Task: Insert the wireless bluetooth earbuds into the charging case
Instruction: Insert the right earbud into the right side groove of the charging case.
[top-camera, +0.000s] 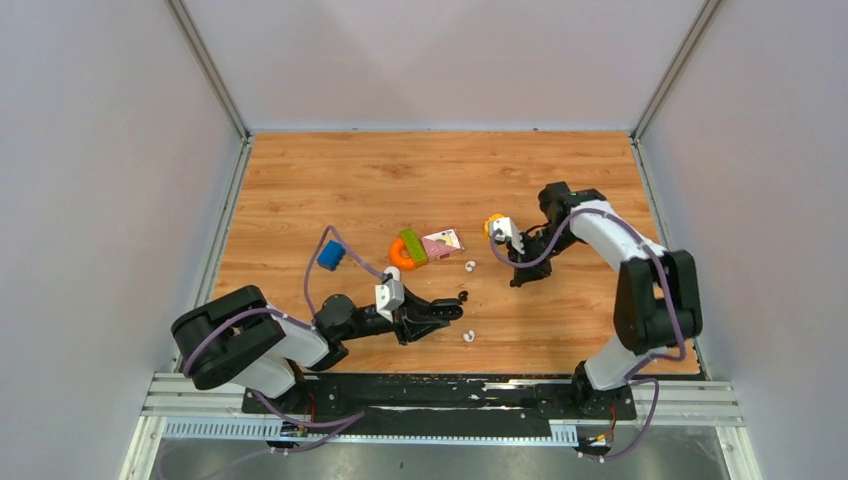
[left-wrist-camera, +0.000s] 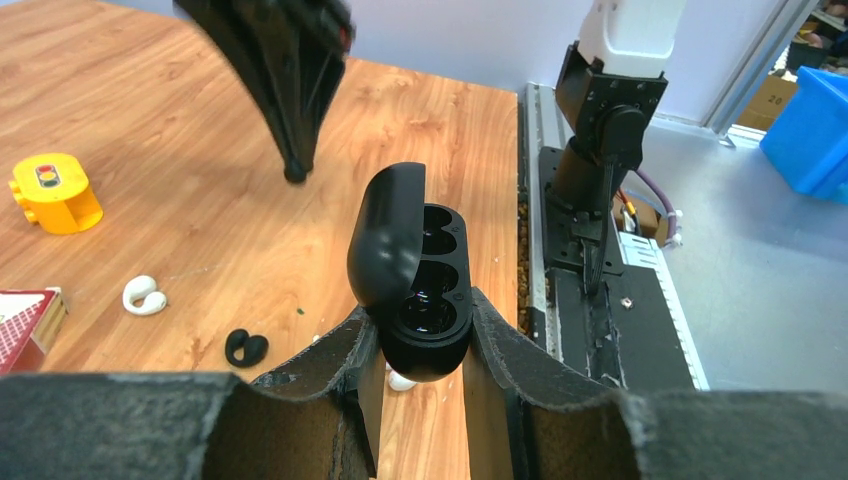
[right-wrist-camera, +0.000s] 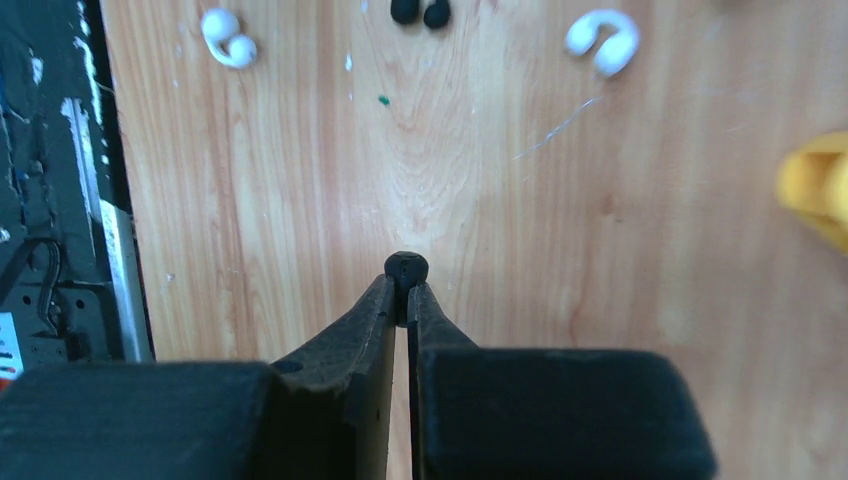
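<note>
Holding the case: the left pincer (left-wrist-camera: 422, 312) is closed on the charging case (left-wrist-camera: 437, 268) from both sides, well above the table (top-camera: 330, 170). The lid (left-wrist-camera: 385, 235) is swung up and the wells face outward.
Case wells: every hollow that shows looks empty, and no bud appears to be seated.
Near white earbud (top-camera: 468, 337): it lies on the table just on the near side of the charging case, partly hidden beneath it in the left wrist view, with nothing touching it.
Loose black earbud (left-wrist-camera: 245, 347): it lies on the table just beyond the charging case and is not gripped.
Right pincer (right-wrist-camera: 405, 295): it is beyond the charging case and to its right, tips pointing down close over the table. The jaws are pinched together on a small rounded black piece, which I take to be the held black earbud (right-wrist-camera: 406, 268). It is clear of the table.
Far white earbud (left-wrist-camera: 145, 295): it lies farther beyond the charging case than the loose black one and is untouched.
Clutter: an orange ring (top-camera: 403, 252) and a yellow block (left-wrist-camera: 55, 190) sit well beyond the charging case and play no part.
Done so far: the case is open and presented, and one bud is apparently grasped.
Left to do: all four buds need seating, the pinched one first and then the three on the table. I judge this to be an early stage.
</note>
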